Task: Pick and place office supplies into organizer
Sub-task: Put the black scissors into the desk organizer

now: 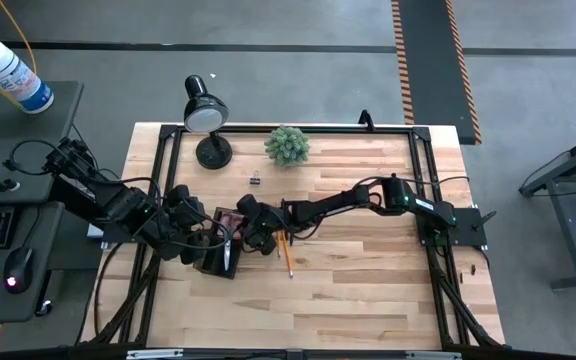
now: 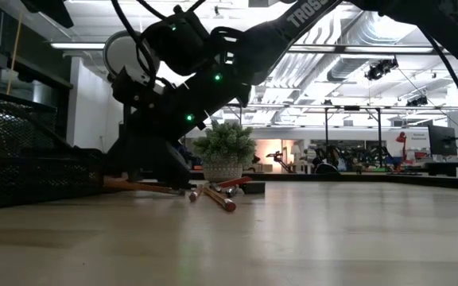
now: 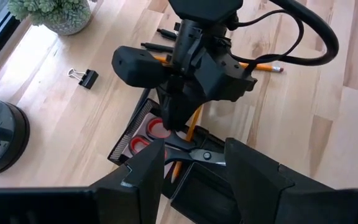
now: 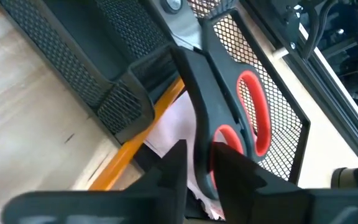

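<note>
A: High view: where do things lie?
B: The organizer [image 1: 220, 248] sits left of centre, both arms crowded over it; pencils [image 1: 286, 250] lie just right, a binder clip [image 1: 255, 179] farther back.

A: Low view?
B: Pencils [image 2: 213, 195] splay on the wood before the plant [image 2: 224, 152]. Plenty of open room there.

A: Left wrist view?
B: The left gripper [image 3: 194, 169] is spread, empty, above the scissors [image 3: 179, 144], which lie in the caddy.

A: Right wrist view?
B: The right gripper [image 4: 196, 163] pinches one red-lined scissor handle [image 4: 248, 118]. Rigid, light and slick, I judge; the handle loop is the sound hold. Mesh walls [image 4: 104, 81] stand close, so lifting straight up seems safest.
</note>
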Tool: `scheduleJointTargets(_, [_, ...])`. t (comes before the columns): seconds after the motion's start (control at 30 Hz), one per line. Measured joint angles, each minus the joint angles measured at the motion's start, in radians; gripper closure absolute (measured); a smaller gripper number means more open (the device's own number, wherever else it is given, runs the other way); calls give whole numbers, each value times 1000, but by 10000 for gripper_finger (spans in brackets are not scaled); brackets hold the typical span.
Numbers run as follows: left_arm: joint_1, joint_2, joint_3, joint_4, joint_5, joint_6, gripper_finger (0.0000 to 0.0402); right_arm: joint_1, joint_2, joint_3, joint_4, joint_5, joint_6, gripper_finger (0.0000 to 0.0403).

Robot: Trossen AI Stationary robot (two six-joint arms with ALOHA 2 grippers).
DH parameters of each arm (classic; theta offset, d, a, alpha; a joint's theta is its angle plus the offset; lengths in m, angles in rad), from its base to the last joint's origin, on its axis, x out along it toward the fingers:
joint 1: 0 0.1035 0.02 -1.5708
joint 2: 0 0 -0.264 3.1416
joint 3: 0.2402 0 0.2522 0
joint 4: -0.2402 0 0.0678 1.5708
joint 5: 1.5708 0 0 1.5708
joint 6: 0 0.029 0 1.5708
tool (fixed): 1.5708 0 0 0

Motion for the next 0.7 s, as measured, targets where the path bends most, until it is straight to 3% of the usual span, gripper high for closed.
scheduleJointTargets(0.33, [0,0,0,0,-3,0,247,0,-2,0,-3,7,1,402])
scheduleJointTargets(0.7, [0,0,0,0,-3,0,247,1,-2,-1,8,25,6,402])
